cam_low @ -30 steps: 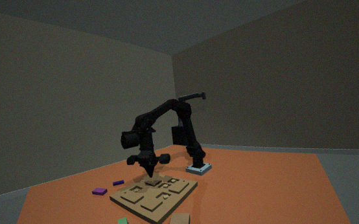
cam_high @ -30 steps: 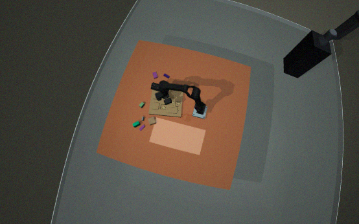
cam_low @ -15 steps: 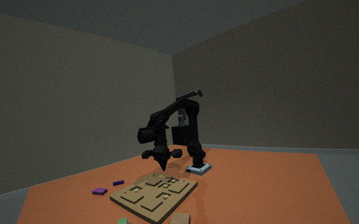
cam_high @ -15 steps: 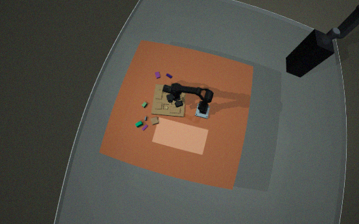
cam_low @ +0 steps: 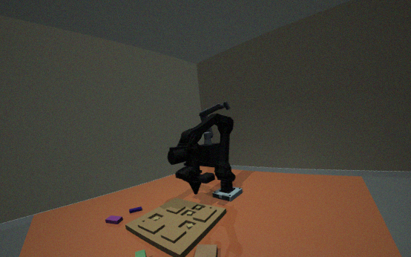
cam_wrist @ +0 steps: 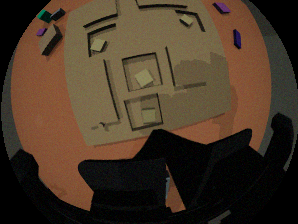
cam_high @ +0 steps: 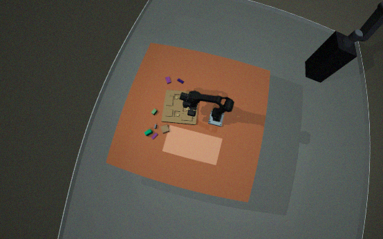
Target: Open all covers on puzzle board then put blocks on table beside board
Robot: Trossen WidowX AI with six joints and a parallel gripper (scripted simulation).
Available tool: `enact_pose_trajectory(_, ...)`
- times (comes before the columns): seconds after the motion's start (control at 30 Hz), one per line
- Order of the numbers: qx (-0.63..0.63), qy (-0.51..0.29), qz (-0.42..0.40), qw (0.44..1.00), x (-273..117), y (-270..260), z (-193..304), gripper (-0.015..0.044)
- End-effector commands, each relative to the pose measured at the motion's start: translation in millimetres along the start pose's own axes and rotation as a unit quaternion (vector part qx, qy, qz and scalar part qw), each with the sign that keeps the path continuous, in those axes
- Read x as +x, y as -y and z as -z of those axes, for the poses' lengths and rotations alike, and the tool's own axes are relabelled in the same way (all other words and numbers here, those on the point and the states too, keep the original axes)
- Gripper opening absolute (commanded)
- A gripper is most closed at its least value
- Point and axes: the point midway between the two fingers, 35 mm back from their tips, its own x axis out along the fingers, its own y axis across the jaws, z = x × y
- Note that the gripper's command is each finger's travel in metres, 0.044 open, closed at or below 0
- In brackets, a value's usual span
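The tan puzzle board [cam_high: 180,121] [cam_low: 176,202] [cam_wrist: 77,90] lies flat. Four wells show uncovered, each holding a small pale block: one block [cam_wrist: 98,45] at upper left, one block [cam_wrist: 186,20] at upper right, one block [cam_wrist: 144,78] in the middle and one block [cam_wrist: 149,115] nearest the hand. Raised flat covers stand beside the wells: one cover [cam_low: 151,225], a second cover [cam_low: 174,232], a third cover [cam_low: 205,214] and a fourth cover [cam_low: 176,209]. My gripper [cam_low: 196,192] [cam_wrist: 157,133] is shut and empty, raised above the board's arm-side edge. In the top view the arm hides part of the board.
A purple block [cam_high: 168,80] [cam_low: 113,220] and a dark blue block [cam_high: 180,81] [cam_low: 135,209] lie past one side. A green block [cam_high: 154,111], teal block [cam_high: 148,132], grey piece [cam_high: 155,126], purple piece [cam_high: 155,136] and tan block [cam_high: 165,128] lie around the far side and corner.
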Motion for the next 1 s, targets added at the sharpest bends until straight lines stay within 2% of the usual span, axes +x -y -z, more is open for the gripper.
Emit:
enact_pose_trajectory(0.0, 0.015, -0.002, -0.003, 1.0, 2.2, 0.0, 2.8, 0.0)
enact_pose_trajectory(0.47, 0.015, -0.002, -0.003, 1.0, 51.7, -0.9, 2.9, 0.0)
enact_pose_trajectory(0.97, 0.015, -0.002, -0.003, 1.0, 61.4, -1.9, 2.1, 0.0)
